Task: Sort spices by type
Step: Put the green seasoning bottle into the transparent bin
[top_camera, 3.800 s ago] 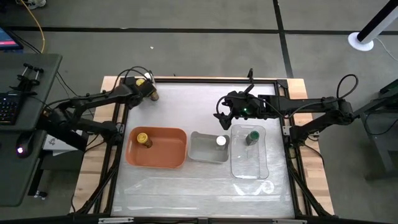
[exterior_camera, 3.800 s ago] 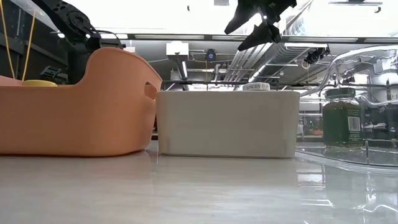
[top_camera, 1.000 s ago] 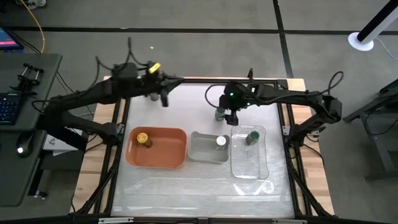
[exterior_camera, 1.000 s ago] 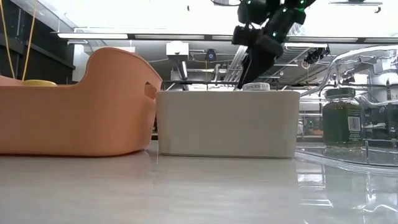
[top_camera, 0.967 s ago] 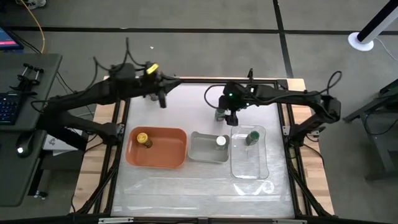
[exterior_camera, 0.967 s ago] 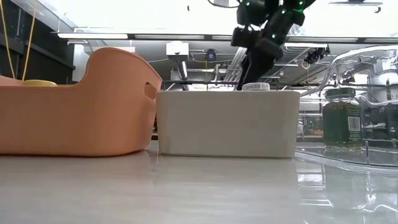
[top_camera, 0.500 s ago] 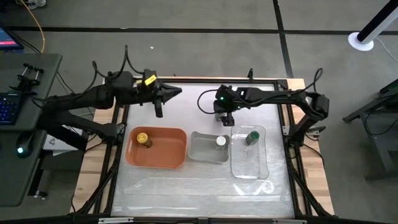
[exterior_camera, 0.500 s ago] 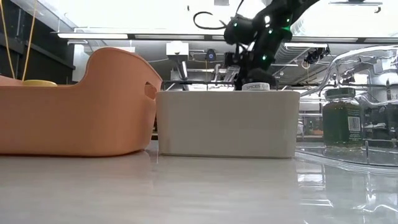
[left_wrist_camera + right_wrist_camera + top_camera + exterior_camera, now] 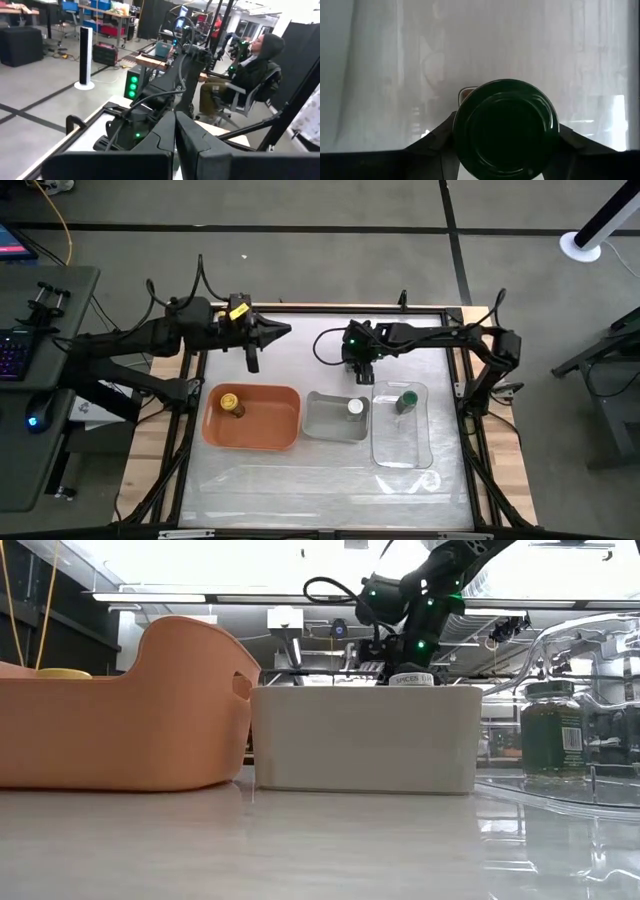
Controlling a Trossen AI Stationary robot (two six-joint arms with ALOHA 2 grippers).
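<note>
Gripping a small dark spice jar with a round green lid [image 9: 505, 126], the right gripper [image 9: 358, 369] hangs over the back middle of the pale bench [image 9: 300, 480], just behind the grey tray. The right wrist view looks straight down on the lid, with one dark finger [image 9: 432, 141] pressed against each side of the jar and the white bench surface beneath it.

A second green-lidded jar of dark green spice [image 9: 405, 400] stands upright in the clear plastic rectangular tray [image 9: 400, 452] at the right of the row; the low view shows its contents through the tray's clear wall [image 9: 552, 736]. A white-lidded jar [image 9: 355, 407] stands in the grey rectangular tray [image 9: 325, 423] in the middle, only its lid showing above the rim in the low view [image 9: 412, 680]. A yellow-lidded jar [image 9: 230, 402] sits in the orange rounded tray [image 9: 270, 425] at the left. The three trays stand side by side, the orange and grey ones nearly touching.

The left gripper [image 9: 262, 338] is raised above the back left part of the bench, pointing toward the right arm; its fingers [image 9: 157, 137] lie clenched together with nothing between them. Beyond them, the left wrist view shows a person seated in a chair [image 9: 245, 75] in the room behind the bench.
</note>
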